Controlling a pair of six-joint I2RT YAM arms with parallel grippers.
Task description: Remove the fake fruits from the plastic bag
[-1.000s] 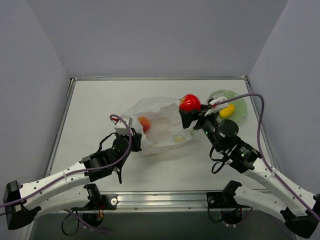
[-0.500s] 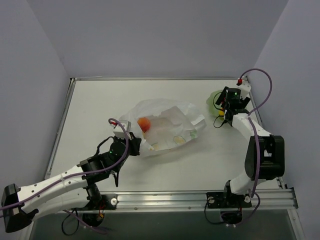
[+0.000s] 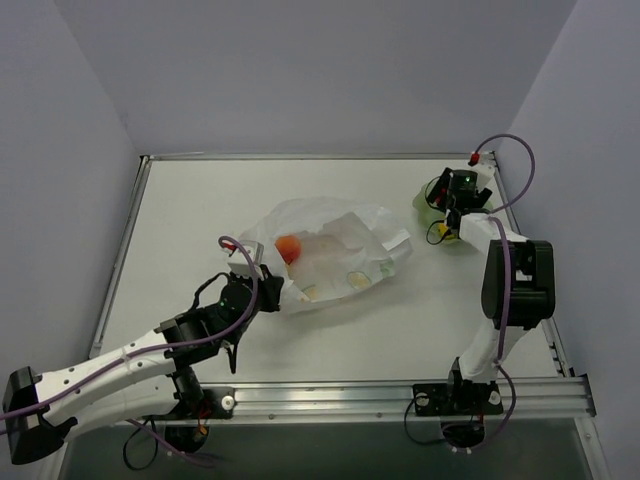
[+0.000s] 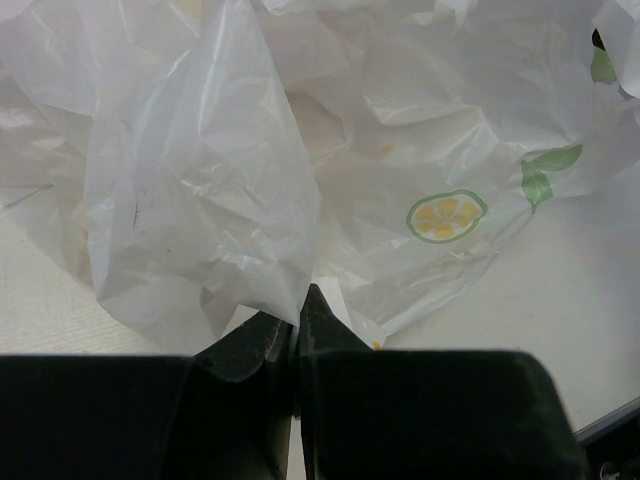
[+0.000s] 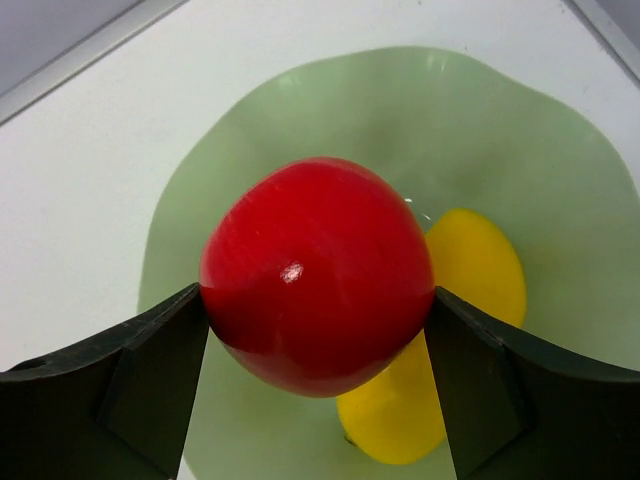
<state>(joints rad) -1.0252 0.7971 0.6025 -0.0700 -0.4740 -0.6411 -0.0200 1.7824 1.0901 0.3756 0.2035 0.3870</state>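
Observation:
The plastic bag (image 3: 335, 245) lies crumpled at mid-table, translucent white with lemon-slice prints, and it fills the left wrist view (image 4: 230, 170). A pink-orange peach (image 3: 288, 248) shows through it near its left end. My left gripper (image 3: 263, 291) is shut on a fold at the bag's near-left edge (image 4: 298, 300). My right gripper (image 5: 318, 300) is shut on the red apple (image 5: 318, 272) and holds it just above the pale green dish (image 5: 250, 140). A yellow oval fruit (image 5: 485, 275) lies in that dish, partly behind the apple. In the top view the right gripper (image 3: 455, 200) hides the apple.
The pale green wavy-edged dish (image 3: 424, 199) sits at the back right, close to the table's right rail (image 3: 520, 250) and back edge. The right arm is folded up tall beside the dish. The grey walls stand close behind.
My right gripper has carried the red apple from the bag's mouth to over the green dish at the back right. The bag has settled flatter. My left gripper still holds the bag's edge.

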